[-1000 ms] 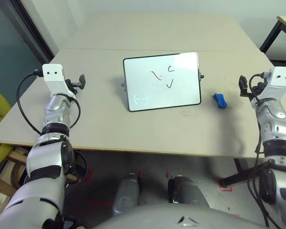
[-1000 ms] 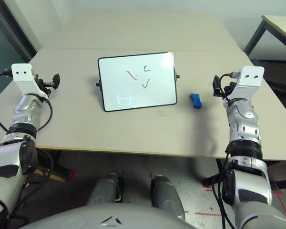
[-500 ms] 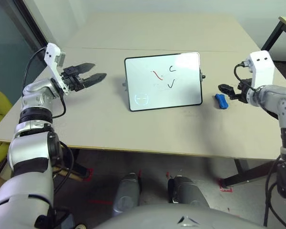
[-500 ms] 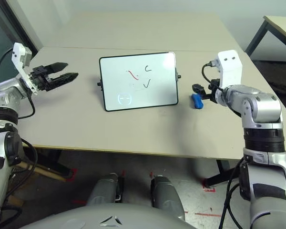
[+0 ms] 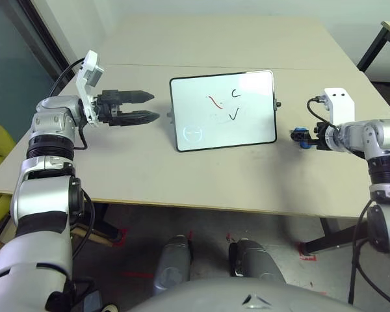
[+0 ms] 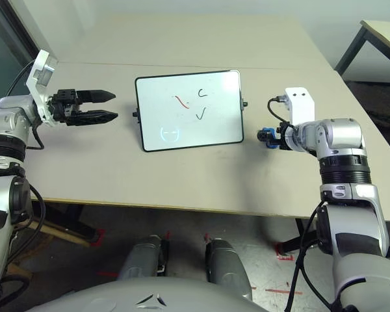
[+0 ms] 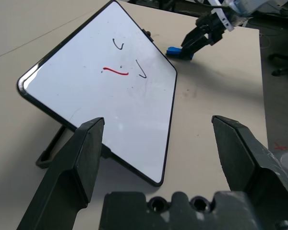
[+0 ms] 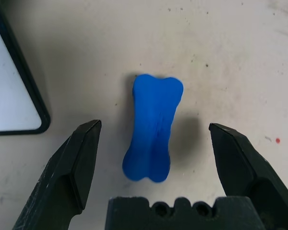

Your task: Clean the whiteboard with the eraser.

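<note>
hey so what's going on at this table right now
A robot appears set to wipe a whiteboard. Its right gripper is open over the blue eraser, which lies on the table and isn't gripped. Its left gripper hangs open beside the board, holding nothing. One red and two dark marks are still unwiped.

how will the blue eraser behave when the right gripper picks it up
The blue eraser looks like a solid block, so it probably won't flop. Its narrower waist may help the right gripper hold it without slipping. Lying flat on the table, it seems unlikely to roll.
</note>
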Action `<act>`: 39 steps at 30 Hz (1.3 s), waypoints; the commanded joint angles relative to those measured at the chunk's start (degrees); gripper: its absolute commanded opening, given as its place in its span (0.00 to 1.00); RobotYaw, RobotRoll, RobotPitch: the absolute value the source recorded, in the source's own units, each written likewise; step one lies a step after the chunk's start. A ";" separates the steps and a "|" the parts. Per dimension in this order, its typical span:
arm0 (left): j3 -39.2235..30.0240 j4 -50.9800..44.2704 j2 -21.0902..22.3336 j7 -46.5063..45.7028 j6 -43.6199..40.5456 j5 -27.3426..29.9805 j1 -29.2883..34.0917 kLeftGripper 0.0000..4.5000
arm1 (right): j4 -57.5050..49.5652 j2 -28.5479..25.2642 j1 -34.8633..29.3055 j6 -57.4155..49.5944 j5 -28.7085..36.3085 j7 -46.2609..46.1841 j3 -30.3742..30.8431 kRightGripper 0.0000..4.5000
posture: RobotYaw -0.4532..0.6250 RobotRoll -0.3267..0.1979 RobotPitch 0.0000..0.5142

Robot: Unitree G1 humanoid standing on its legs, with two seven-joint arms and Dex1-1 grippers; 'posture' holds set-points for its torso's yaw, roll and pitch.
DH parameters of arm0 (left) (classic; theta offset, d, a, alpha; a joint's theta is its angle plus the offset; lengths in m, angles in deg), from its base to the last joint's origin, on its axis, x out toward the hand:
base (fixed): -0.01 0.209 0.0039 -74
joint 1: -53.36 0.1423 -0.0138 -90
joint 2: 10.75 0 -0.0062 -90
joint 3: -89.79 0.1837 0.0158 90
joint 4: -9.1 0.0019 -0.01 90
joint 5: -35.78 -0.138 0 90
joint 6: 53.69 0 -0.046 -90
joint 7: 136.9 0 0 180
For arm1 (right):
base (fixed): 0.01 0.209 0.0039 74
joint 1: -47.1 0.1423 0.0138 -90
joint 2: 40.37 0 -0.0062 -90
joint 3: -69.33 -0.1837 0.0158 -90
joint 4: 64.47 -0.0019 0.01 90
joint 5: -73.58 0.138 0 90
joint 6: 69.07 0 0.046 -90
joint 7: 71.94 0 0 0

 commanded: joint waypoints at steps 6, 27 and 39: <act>0.52 -1.30 -0.05 0.47 0.01 1.06 0.31 1.00 | 7.62 0.06 2.74 4.29 -3.85 2.61 1.96 0.78 | 0.57 0.62 0.07; 0.62 -0.74 -1.16 0.47 0.43 0.92 -0.02 1.00 | -26.14 -5.62 -6.56 20.79 -9.65 14.11 10.50 0.08 | 0.55 0.62 0.08; 0.54 -0.51 -1.70 0.47 0.73 0.67 -0.27 1.00 | -23.22 -0.86 -6.09 43.50 -28.99 10.98 27.12 0.08 | 0.55 0.62 0.08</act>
